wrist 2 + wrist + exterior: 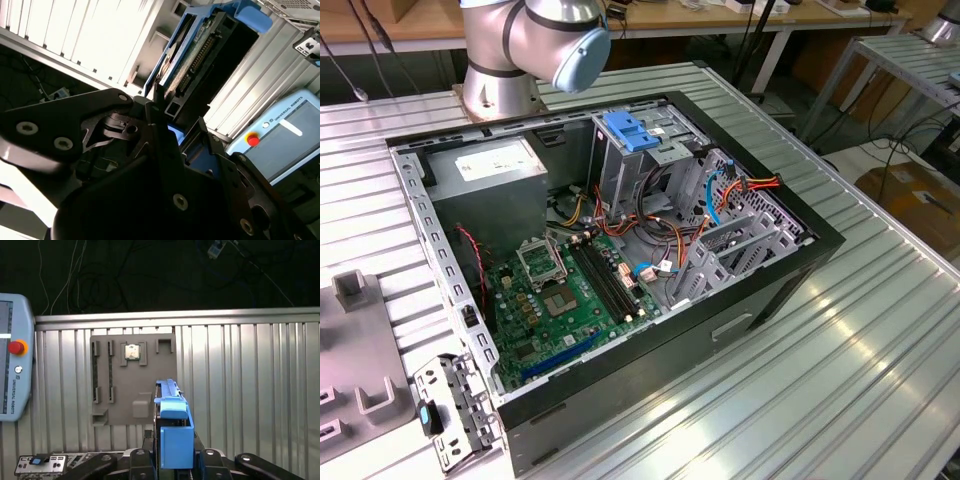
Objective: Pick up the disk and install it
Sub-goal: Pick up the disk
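In both wrist views my gripper point(173, 456) is shut on the disk point(173, 426) and holds it on edge above the ribbed metal table. The first wrist view looks along the disk's blue plastic side rail, with a black finger point(136, 460) on each side. In the second wrist view the disk point(196, 54) shows its green circuit board, its connector row and the blue rails, rising out of my gripper point(169, 116). The exterior view shows the open computer case point(740, 300) lying on the table, with the arm's base joint point(535, 40) behind it.
Inside the case are a metal drive cage with a blue latch point(630, 130), a grey power supply point(490, 165), the motherboard point(570, 290) and loose cables. A grey fixture plate point(132, 380) holds a chip. A teach pendant point(12, 370) and a metal bracket point(455, 405) lie nearby.
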Motion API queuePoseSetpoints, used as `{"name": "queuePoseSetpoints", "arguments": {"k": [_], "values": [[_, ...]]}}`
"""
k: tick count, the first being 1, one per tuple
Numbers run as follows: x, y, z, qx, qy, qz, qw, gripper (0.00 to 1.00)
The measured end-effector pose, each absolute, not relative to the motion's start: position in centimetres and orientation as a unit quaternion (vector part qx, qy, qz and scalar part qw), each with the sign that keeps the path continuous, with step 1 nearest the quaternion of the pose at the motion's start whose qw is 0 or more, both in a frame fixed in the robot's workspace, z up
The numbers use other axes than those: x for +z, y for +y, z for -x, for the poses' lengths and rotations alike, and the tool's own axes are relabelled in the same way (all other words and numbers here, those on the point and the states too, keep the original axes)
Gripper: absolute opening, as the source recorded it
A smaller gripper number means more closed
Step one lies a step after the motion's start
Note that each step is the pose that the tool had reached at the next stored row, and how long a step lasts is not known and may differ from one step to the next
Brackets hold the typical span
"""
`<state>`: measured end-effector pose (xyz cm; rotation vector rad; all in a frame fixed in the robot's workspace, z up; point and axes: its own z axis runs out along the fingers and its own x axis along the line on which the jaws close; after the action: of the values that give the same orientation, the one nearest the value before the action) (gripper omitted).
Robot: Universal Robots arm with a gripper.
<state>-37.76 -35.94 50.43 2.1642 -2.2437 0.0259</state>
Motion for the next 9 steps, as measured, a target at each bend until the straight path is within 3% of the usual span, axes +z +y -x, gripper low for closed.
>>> {"name": "queuePoseSetpoints", "arguments": {"k": [9], "values": [[50.4,-35.9,33.4,0.008,-0.720,-0.694,0.012,0.37]]}}
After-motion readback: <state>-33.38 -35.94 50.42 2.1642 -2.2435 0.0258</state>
